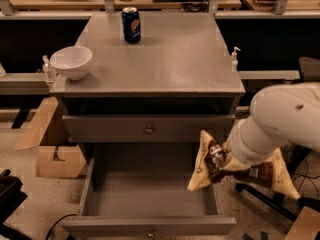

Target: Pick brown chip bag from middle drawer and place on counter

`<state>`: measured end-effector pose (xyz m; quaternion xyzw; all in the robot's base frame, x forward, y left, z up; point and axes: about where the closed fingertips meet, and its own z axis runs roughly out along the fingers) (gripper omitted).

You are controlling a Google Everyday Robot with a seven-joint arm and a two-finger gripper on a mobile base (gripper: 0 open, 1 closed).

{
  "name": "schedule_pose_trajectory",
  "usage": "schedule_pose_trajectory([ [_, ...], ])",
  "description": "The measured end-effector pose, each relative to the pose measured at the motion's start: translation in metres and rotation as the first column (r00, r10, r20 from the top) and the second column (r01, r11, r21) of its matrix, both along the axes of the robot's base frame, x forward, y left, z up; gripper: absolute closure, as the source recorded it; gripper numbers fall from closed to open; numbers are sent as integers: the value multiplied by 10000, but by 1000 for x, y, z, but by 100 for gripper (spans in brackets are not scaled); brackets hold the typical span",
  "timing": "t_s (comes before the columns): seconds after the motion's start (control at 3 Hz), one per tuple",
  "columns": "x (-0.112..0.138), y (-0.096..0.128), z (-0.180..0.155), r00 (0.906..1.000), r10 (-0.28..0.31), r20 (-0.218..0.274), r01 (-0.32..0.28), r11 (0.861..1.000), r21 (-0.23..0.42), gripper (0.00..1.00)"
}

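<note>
In the camera view, the gripper [236, 163], at the end of the white arm, pinches the bag [209, 160] at its middle. The bag hangs over the right rim of the open drawer [150, 225], just below-left. The pick looks done. Lifting the bag to the counter [170, 64], up-left, and releasing it remain.

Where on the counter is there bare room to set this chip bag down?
The broad grey metallic counter is bare across its middle, front and right, from the blue soda can and white bowl to the right edge. Crowded only at the left edge and back. The gripper, at the crinkled brown chip bag, is by the open grey drawer's right wall.
</note>
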<state>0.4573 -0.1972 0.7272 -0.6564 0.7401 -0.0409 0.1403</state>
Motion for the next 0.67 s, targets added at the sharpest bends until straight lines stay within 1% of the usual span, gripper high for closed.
schedule_pose_trajectory([
  [0.33, 30, -13, 57, 9994, -359, -1, 358, 9989, -305, 100],
  [0.67, 59, -26, 96, 9971, -596, -466, 562, 9959, -711, 100],
])
